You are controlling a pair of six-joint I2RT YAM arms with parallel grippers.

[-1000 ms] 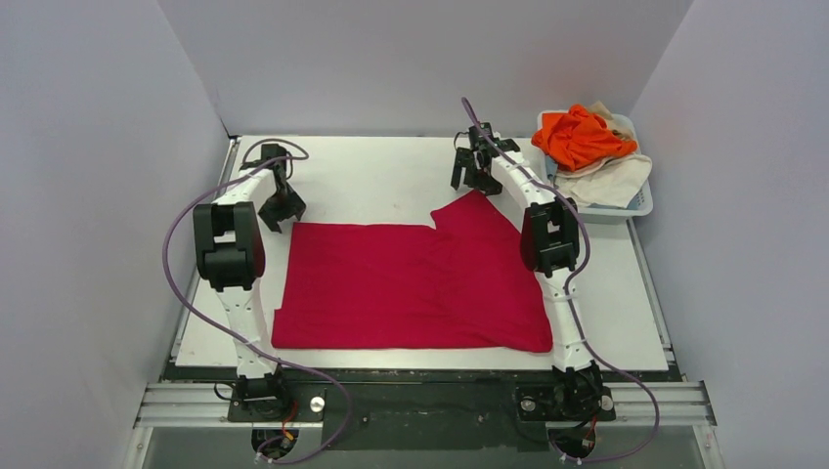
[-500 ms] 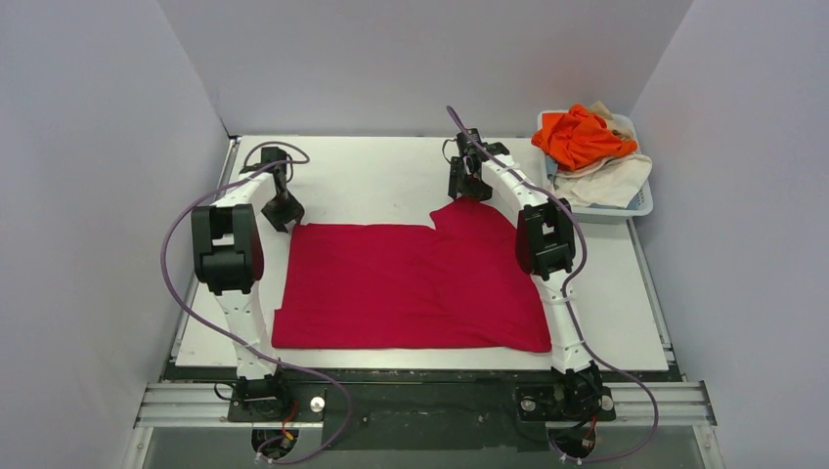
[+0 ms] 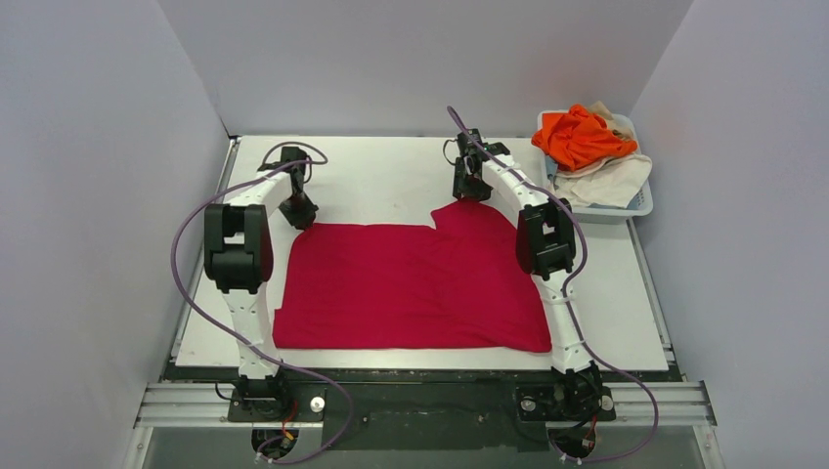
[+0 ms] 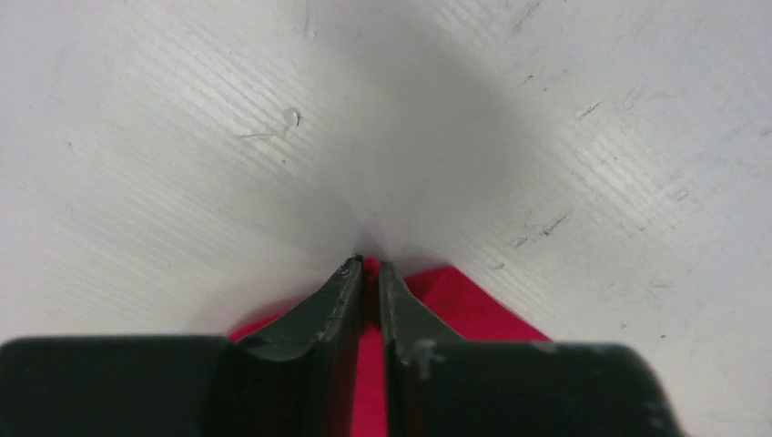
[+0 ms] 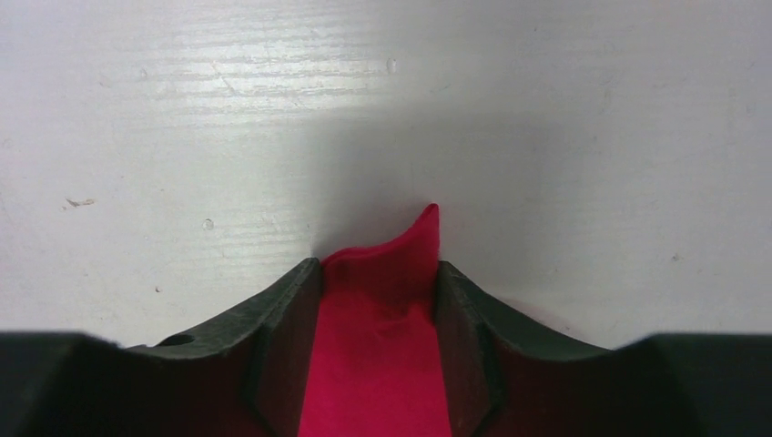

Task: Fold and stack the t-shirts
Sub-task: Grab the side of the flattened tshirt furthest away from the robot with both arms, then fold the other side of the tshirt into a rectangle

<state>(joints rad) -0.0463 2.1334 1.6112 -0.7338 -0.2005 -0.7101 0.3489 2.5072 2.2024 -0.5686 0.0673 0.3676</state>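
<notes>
The crimson red t-shirt (image 3: 411, 288) lies spread flat across the middle of the white surface (image 3: 381, 176), its near hem along the near edge and one sleeve jutting out at the far right. I have an arm at each far corner of it. My left end effector (image 3: 301, 210) is down at the far left corner. In the left wrist view its two dark fingers (image 4: 337, 300) stand almost together, with only a thin slit between them. A sliver of red cloth sits in that slit, so this one is pinched onto the corner. The tips are right at the scuffed surface, with the cloth fanning out behind them on both sides. My right end effector (image 3: 469, 188) is down at the tip of the far right sleeve. In the right wrist view its fingers (image 5: 282, 319) are spread partway. The red cloth fills the gap from one inner face to the other, and a small peak of fabric rises just beyond the tips. I cannot tell whether they are pressing on it. At the far right corner stands the white plastic basket (image 3: 640, 200). The bright orange t-shirt (image 3: 577, 137) is heaped in it on top of the cream-white t-shirt (image 3: 611, 176), which drapes toward the basket's near rim.
</notes>
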